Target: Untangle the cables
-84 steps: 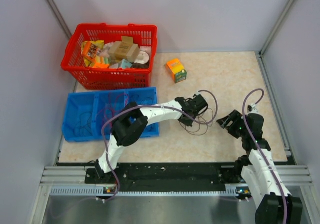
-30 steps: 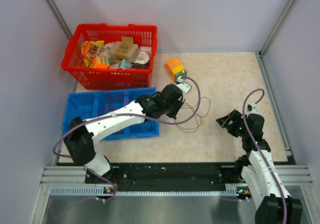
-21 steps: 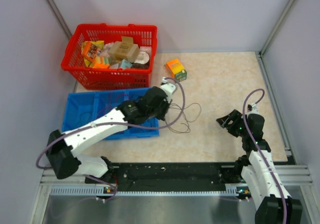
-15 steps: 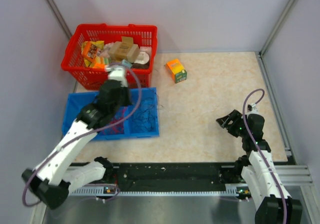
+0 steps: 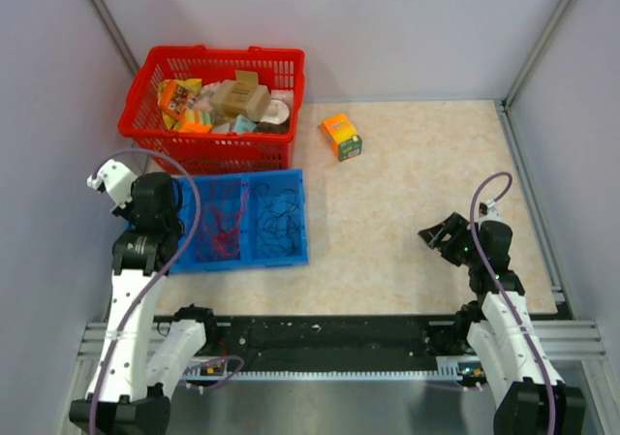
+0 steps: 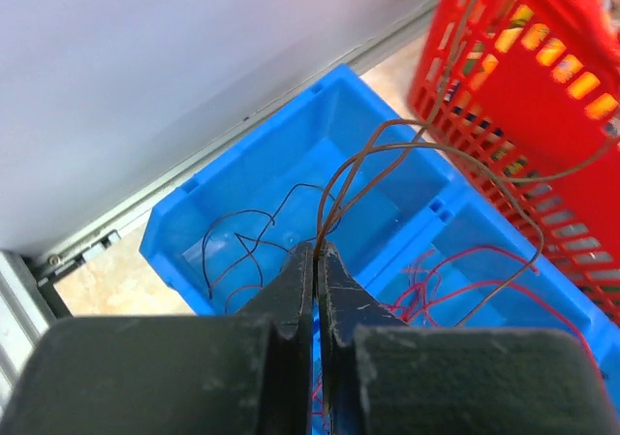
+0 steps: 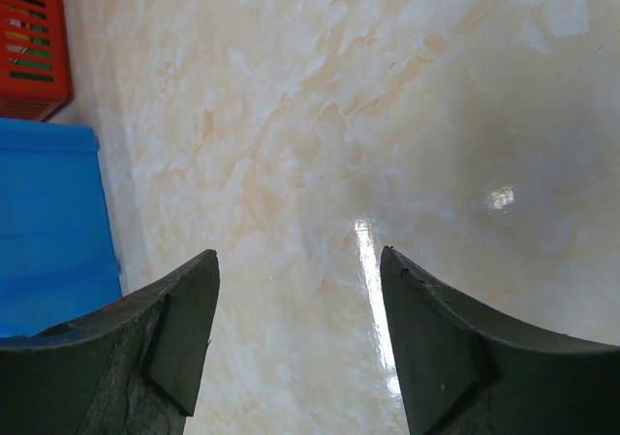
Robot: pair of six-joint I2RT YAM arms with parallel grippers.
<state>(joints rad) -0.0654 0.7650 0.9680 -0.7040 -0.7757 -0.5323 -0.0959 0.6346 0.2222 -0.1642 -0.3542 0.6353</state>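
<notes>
Three compartments divide the blue bin (image 5: 281, 178), which sits at the left edge of the worktop (image 5: 426, 154), just in front of the red basket (image 5: 155, 67). The middle compartment holds red cables (image 5: 221, 224), the right one dark cables (image 5: 276, 217), and in the left wrist view the compartment nearest the wall holds a few dark strands (image 6: 237, 246). The red basket in the far left corner is filled with small boxes and packets. The left gripper (image 6: 318, 253) hangs over the bin's left end, its jaws pinched tight on a bunch of thin brown cables (image 6: 407, 144) that loop up from the fingertips toward the basket. The right gripper (image 7: 295, 299) hovers near the worktop's right edge with its jaws spread wide and nothing between them. An orange carton (image 5: 341, 136) stands alone toward the far edge. The worktop is pale marbled stone, glossy, enclosed by plain grey walls.
</notes>
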